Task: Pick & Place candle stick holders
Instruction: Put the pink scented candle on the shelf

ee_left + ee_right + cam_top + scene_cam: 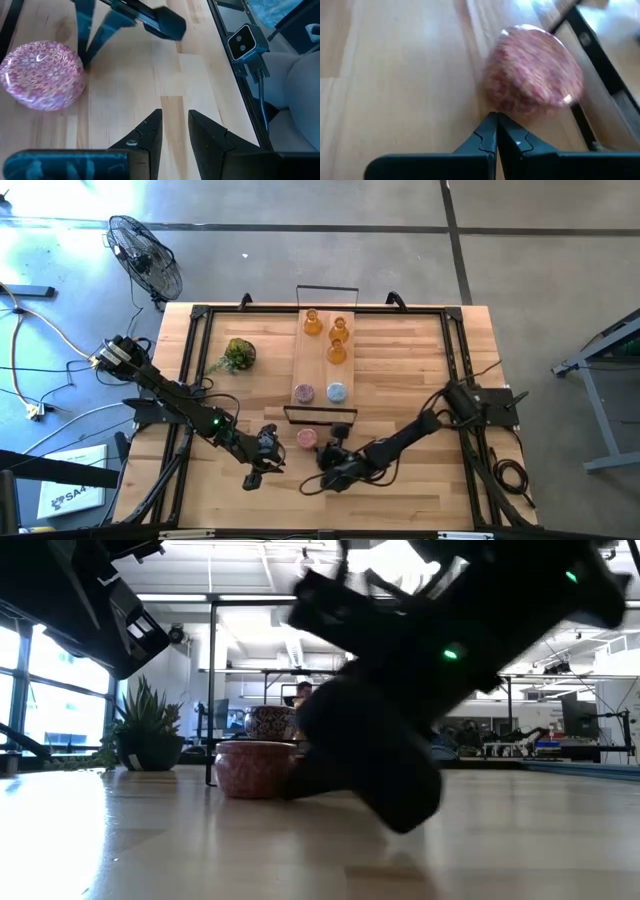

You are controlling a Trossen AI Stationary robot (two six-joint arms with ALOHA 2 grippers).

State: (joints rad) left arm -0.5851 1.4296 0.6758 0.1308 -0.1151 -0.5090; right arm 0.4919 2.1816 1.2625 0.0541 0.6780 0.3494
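A pink candle stick holder (307, 438) stands on its base on the table, just near of the wooden tray (305, 360). It also shows in the left wrist view (42, 75), the right wrist view (532, 72) and the low view (255, 768). On the tray stand three amber holders (336, 352), a second pink holder (303, 392) and a light-blue holder (336, 392). My right gripper (496, 117) is shut, its tips at the foot of the loose pink holder, on its near right side. My left gripper (175, 125) hovers narrowly open over bare table, to the holder's near left. My right gripper's shut fingertips (490, 125) slant down from the table's near right side and end at the lower side wall (510, 107) of the pink holder on the table. I cannot tell whether they touch it. The holder stands upright on the table.
A small green potted plant (238, 356) stands left of the tray. The tray has black wire handles at its far and near ends (320, 412). Black frame rails (190, 380) run along the table's sides. Bare wood lies near of both grippers.
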